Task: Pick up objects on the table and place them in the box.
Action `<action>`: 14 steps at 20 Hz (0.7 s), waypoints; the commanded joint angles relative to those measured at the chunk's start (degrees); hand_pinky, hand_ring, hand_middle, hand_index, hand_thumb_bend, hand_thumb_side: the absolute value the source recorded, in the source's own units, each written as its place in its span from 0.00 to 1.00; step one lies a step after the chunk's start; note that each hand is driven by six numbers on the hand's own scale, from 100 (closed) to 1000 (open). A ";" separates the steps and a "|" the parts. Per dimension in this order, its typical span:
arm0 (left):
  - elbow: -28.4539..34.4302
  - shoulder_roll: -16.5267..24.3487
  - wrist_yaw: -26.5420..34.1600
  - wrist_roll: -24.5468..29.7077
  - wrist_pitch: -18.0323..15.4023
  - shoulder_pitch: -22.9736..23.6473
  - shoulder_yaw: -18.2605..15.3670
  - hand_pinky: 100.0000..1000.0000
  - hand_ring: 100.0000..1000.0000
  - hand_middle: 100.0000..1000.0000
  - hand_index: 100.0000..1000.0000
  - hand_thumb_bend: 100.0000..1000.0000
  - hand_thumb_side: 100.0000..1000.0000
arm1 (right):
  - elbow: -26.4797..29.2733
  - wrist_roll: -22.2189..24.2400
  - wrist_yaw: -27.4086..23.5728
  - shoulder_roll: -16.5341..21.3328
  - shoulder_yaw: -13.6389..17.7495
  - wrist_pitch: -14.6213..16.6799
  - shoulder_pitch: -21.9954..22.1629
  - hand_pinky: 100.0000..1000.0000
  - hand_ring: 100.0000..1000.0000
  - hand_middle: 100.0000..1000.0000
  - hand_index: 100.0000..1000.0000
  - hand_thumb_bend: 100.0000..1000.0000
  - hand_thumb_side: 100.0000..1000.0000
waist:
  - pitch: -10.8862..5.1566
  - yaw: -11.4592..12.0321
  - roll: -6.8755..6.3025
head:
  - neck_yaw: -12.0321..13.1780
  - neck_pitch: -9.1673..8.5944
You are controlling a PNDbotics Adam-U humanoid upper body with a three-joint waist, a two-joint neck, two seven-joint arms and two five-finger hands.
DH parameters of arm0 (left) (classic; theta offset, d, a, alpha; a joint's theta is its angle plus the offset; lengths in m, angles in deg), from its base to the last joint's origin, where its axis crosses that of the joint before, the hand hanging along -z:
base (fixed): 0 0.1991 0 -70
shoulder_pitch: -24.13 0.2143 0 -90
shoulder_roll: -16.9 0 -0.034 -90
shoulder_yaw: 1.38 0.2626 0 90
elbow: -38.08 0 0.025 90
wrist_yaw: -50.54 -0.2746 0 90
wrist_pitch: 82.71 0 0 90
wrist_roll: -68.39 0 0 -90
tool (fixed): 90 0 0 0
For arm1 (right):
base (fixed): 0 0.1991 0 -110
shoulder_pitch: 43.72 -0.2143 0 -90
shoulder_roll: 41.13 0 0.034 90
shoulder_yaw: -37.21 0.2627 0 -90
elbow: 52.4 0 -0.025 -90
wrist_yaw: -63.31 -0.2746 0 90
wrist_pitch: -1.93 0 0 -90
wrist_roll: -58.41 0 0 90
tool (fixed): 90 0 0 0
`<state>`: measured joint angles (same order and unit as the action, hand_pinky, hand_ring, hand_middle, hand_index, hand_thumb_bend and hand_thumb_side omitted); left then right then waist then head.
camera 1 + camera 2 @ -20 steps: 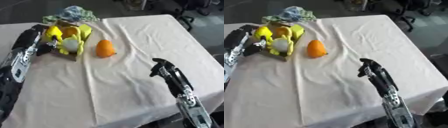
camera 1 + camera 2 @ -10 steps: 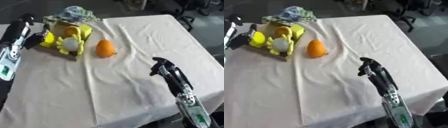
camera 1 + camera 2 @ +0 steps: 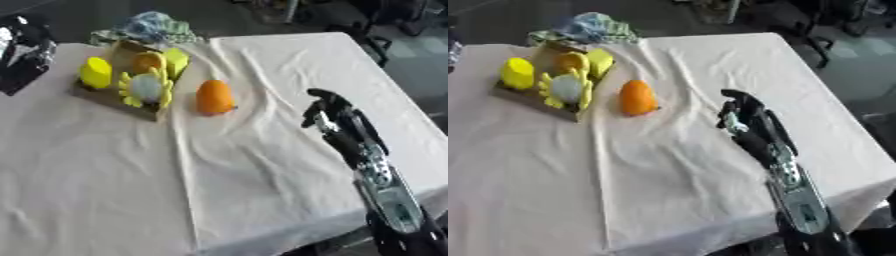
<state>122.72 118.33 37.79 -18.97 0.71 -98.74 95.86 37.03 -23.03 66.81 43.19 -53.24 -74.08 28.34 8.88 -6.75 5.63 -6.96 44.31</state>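
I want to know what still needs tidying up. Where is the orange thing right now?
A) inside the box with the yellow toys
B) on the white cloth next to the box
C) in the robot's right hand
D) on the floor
B: the orange thing lies on the cloth beside the box, outside it, and the right hand is apart from it, holding nothing.

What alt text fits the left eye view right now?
An orange fruit lies on a white tablecloth beside a cardboard box holding yellow items. The right hand, fingers curled, hovers right of it; the left hand shows at the upper left edge.
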 commanded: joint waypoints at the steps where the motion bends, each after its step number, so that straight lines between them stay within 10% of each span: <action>1: 8.44 3.29 9.83 2.36 0.32 2.99 -1.02 0.64 0.54 0.60 0.80 0.00 0.81 | -2.36 0.96 3.41 6.76 -0.82 1.79 -5.08 0.54 0.46 0.47 0.84 0.00 0.20 | -0.90 0.54 0.53 | -0.48 -0.19; 7: 18.48 3.10 18.23 3.72 2.73 12.17 -4.09 0.63 0.53 0.58 0.78 0.00 0.82 | -13.67 4.36 10.04 14.02 -5.12 5.24 -15.64 0.59 0.51 0.54 0.89 0.00 0.12 | -1.08 3.02 0.32 | -0.74 -0.19; 14: 23.81 -0.50 19.71 4.77 4.77 19.41 -5.90 0.63 0.53 0.58 0.78 0.00 0.86 | -28.92 10.90 20.67 11.89 -9.06 9.75 -26.26 0.68 0.67 0.73 0.96 0.00 0.20 | -1.57 5.75 -0.03 | -2.61 -0.19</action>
<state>144.82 117.68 57.15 -14.37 5.05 -78.99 90.86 9.99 -13.14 85.40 54.50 -62.14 -65.11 3.40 8.81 -0.80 5.63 -9.04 44.31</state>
